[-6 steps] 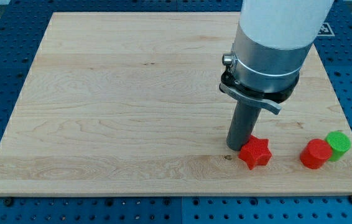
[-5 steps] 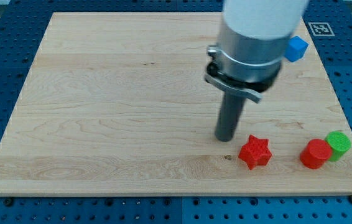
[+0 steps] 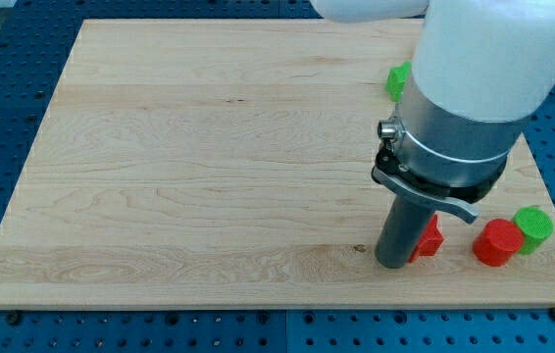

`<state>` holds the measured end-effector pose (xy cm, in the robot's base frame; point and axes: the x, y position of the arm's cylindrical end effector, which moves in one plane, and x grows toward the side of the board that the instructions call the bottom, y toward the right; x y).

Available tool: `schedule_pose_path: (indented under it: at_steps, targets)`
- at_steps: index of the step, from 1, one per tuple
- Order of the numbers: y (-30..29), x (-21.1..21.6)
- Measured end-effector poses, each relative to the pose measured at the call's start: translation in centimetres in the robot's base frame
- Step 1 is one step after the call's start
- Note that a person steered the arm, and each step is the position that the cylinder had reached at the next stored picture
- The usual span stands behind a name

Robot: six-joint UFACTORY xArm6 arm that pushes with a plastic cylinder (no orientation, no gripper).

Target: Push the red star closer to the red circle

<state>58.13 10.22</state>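
Note:
The red star (image 3: 429,238) lies near the board's bottom right, partly hidden behind my rod. My tip (image 3: 392,263) touches the star's left side. The red circle (image 3: 497,242) lies a short way to the star's right, with a visible gap between them. The arm's wide grey and white body covers the board above the star.
A green round block (image 3: 533,227) touches the red circle's right side. Another green block (image 3: 397,80) peeks out at the arm's upper left. The wooden board's (image 3: 179,167) bottom edge runs just below the blocks and its right edge just past the green block.
My tip swung from the star's upper left to its left side and pushed the star to the right, closer to the red circle. The arm now hides the blue block.

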Motion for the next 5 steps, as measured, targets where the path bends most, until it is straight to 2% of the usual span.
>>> schedule_pose_path:
  at_steps: [1, 3, 4, 5]
  targets:
    - [-2.0, -2.2]
    - [3.7, -3.3]
    - [4.8, -3.5]
    - [1.2, -3.3]
